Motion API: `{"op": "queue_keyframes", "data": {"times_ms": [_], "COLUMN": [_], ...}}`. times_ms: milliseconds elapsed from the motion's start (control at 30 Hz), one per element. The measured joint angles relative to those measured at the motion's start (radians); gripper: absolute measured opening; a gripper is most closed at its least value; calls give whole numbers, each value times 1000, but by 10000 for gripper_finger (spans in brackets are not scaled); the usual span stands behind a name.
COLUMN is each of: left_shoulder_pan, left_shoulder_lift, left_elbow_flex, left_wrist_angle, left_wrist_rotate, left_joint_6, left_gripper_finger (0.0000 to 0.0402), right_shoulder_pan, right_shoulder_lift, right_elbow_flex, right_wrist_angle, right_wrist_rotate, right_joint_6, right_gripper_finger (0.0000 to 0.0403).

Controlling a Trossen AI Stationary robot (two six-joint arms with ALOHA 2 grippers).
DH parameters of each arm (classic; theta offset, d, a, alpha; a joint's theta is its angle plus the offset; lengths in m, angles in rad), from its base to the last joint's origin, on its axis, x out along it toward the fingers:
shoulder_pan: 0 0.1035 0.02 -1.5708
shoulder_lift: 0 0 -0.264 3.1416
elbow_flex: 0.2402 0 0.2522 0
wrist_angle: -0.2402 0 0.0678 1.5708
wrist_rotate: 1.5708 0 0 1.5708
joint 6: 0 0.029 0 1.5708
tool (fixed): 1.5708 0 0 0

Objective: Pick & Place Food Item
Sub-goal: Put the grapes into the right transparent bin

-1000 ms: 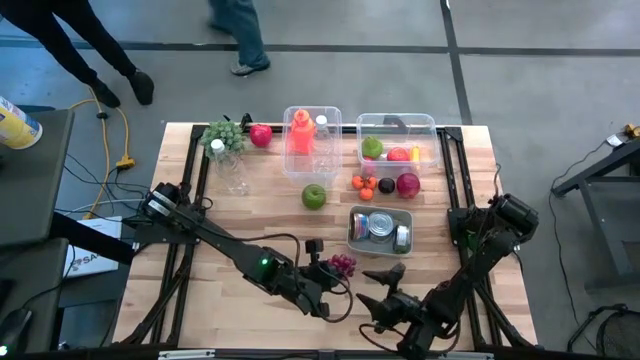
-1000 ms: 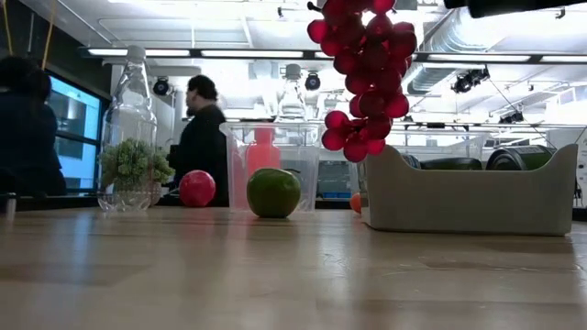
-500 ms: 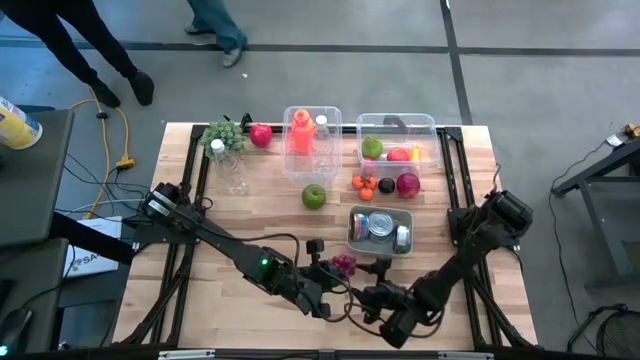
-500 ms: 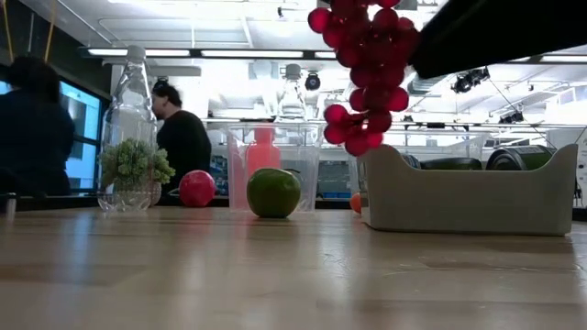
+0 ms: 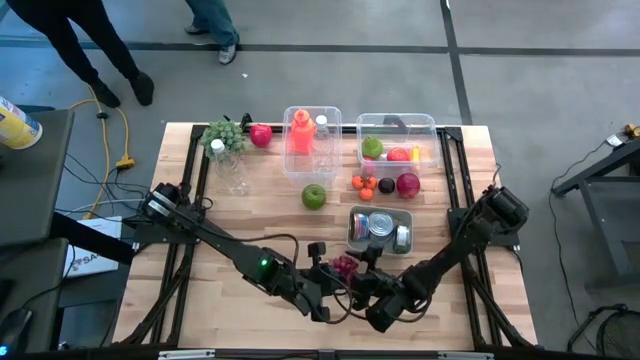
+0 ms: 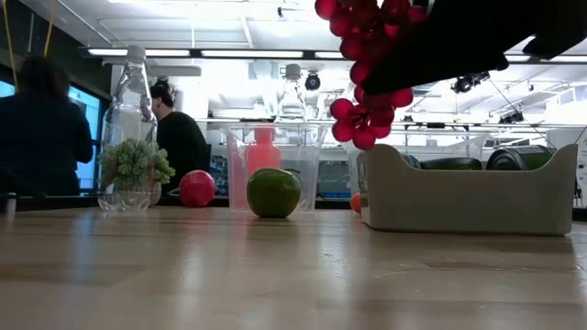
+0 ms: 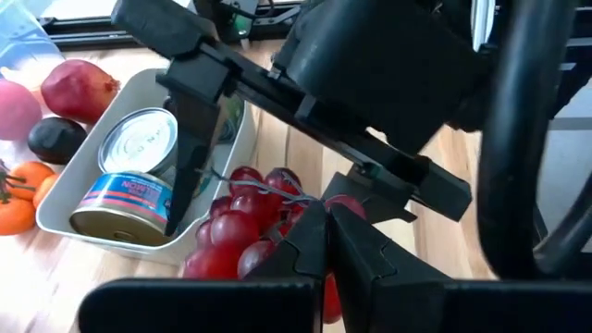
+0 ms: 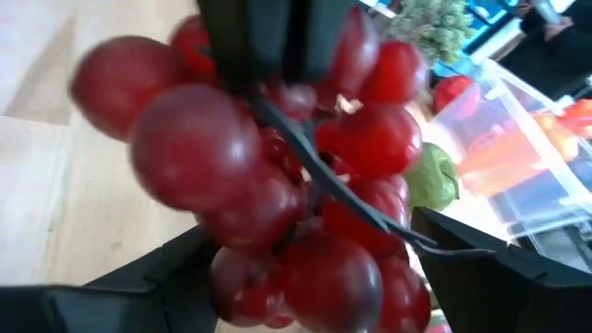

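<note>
My left tool [image 7: 324,242] is clamped on the stem of the red grapes [image 5: 344,265], holding the bunch in the air above the bench [image 5: 260,200], near the grey tray [image 5: 356,222] of cans. My right tool [image 5: 372,283], fingers apart, sits around the bunch without pinching it.

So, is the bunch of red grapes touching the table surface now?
Apart. In the low view the red grapes hang well above the table, with clear background under the lowest grape. The left gripper holds them by the stem.
</note>
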State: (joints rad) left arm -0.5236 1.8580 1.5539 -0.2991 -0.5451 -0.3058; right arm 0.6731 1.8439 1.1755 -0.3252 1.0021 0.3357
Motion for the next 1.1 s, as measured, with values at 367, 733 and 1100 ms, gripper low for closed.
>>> {"op": "queue_keyframes", "data": {"times_ms": [367,733,1100], "left_shoulder_pan": [0,3,3], "left_shoulder_lift": [1,2,0], "left_elbow_flex": [0,0,1], "left_wrist_angle": [12,11,87], "left_wrist_rotate": [-2,-3,-11], "left_joint_6": [19,17,-56], "left_gripper_finger": [1,10,113], "right_shoulder_pan": [-1,-12,-12], "right_shoulder_lift": [0,0,0], "right_elbow_flex": [2,2,1], "right_wrist_angle": [25,26,10], "right_wrist_rotate": [-42,-93,-107], "right_joint_6": [-76,-81,-73], "right_gripper_finger": [171,70,68]}}
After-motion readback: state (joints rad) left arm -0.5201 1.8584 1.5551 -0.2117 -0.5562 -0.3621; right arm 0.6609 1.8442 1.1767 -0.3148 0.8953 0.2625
